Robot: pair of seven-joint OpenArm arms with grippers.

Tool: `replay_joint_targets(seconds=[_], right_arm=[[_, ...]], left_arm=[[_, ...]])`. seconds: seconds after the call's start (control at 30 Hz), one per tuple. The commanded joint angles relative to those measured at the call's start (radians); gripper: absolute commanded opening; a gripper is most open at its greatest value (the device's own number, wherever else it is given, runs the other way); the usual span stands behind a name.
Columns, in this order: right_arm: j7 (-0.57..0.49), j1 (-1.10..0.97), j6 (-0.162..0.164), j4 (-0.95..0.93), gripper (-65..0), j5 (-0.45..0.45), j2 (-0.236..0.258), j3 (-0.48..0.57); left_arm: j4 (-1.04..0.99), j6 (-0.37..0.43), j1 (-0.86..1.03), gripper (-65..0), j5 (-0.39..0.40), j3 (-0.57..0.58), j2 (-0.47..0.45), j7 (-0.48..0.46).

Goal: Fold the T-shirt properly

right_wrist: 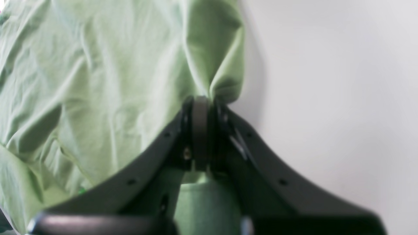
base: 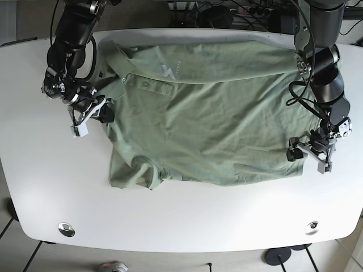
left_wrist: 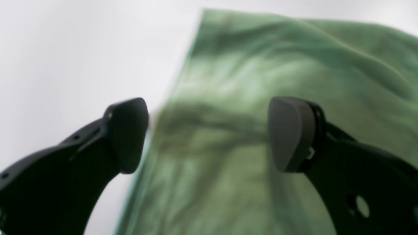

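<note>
The pale green, wrinkled cotton T-shirt (base: pixel 210 113) lies spread across the white oval table (base: pixel 51 192), its collar and button placket toward the right claw's side and its hem toward the left claw, with the far long edge already turned over toward the middle. The step in hand looks like a grasp on both ends for the next fold, and to do it well the two claws should pinch matching points and lift together, so the cloth travels as one straight edge and does not drag or bunch. The right claw (right_wrist: pixel 200 107) is clamped on a puckered fold of the shirt's edge; the fabric rises straight out of its tips and spreads away in front of it and off to one side, bare table to the other. The left claw (left_wrist: pixel 207 133) has its jaws wide apart and holds nothing; the shirt's straight edge runs between its pads (left_wrist: pixel 125 133) and the cloth lies beneath and ahead of it, apparently not yet touched, so it should probably settle lower before pinching.
</note>
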State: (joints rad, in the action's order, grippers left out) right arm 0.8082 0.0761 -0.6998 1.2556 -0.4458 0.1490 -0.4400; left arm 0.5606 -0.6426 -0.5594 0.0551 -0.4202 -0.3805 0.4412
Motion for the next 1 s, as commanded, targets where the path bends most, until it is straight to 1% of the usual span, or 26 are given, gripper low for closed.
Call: replay_joint_targets(seconds=[0.03,0.07,0.1,0.13,0.23,0.27,0.33,0.4,0.47,0.53,0.57,0.67,0.7,0.77,0.8,0.87,0.9,0.93,1.0], right_arm=[[0.012,0.012,0.002,0.009,-63.1,0.015,0.007,0.0],[0.012,0.012,0.002,0.009,-63.1,0.015,0.007,0.0],[0.012,0.012,0.002,0.009,-63.1,0.015,0.007,0.0],[0.012,0.012,0.002,0.011,-63.1,0.015,0.007,0.0],[0.012,0.011,0.002,0.037,-63.1,0.015,0.007,0.0],[0.012,0.006,0.002,0.054,-63.1,0.015,0.007,0.0],[0.012,0.003,0.002,0.085,-63.1,0.015,0.005,0.0],[0.012,-0.009,0.002,0.108,-63.1,0.015,0.005,0.0],[0.02,-0.026,0.002,0.178,-63.1,0.012,0.01,-0.001],[0.02,-0.046,0.002,0.244,-63.1,0.014,0.025,-0.003],[0.021,-0.054,0.002,0.27,-63.1,0.011,0.042,-0.001],[0.038,-0.029,0.002,0.349,-63.1,0.015,0.065,0.0],[0.061,0.003,0.002,0.353,-63.1,0.015,0.083,0.0],[0.102,0.07,0.002,0.344,-63.1,0.015,0.114,0.0],[0.119,0.107,0.002,0.342,-63.1,0.015,0.126,0.0],[0.149,0.238,0.002,0.322,-63.1,0.015,0.166,0.005],[0.161,0.296,0.002,0.289,-63.1,0.015,0.18,0.028],[0.17,0.359,0.002,0.255,-63.1,0.015,0.206,0.062],[0.173,0.472,0.002,0.195,-63.1,0.015,0.242,0.116]], left_arm=[[0.005,-0.056,-0.018,-13.7,0.004,0.059,0.005,0.078],[0.011,-0.056,-0.018,-18.9,0.004,0.086,0.022,0.095],[0.013,-0.056,-0.018,-25.8,0.004,0.106,0.033,0.101],[0.013,-0.056,-0.018,-38.1,0.004,0.119,0.035,0.097],[0.013,-0.056,-0.018,-59.7,0.004,0.119,0.035,0.094],[0.014,-0.056,-0.018,-65.0,0.004,0.119,0.035,0.092],[0.017,-0.056,-0.018,-65.0,0.004,0.119,0.035,0.086],[0.086,-0.056,-0.011,-65.0,0.005,0.097,0.035,0.092],[0.284,-0.056,0.071,-65.0,0.002,0.059,0.038,0.169],[0.441,-0.056,0.101,-65.0,0.002,0.067,0.053,0.222],[0.493,-0.056,0.103,-65.0,0.002,0.08,0.073,0.239],[0.608,-0.056,0.095,-65.0,-0.001,0.122,0.096,0.304],[0.635,-0.056,0.091,-65.0,0.002,0.131,0.104,0.316],[0.697,-0.056,0.058,-65.0,-0.004,0.154,0.15,0.344],[0.726,-0.056,0.048,-65.0,-0.004,0.156,0.163,0.371],[0.789,-0.056,-0.009,-65.0,-0.004,0.156,0.205,0.43],[0.797,-0.056,-0.035,-65.0,-0.004,0.157,0.219,0.44],[0.8,-0.056,-0.064,-65.0,-0.004,0.157,0.226,0.451],[0.8,-0.056,-0.132,-65.0,-0.004,0.157,0.226,0.463]])
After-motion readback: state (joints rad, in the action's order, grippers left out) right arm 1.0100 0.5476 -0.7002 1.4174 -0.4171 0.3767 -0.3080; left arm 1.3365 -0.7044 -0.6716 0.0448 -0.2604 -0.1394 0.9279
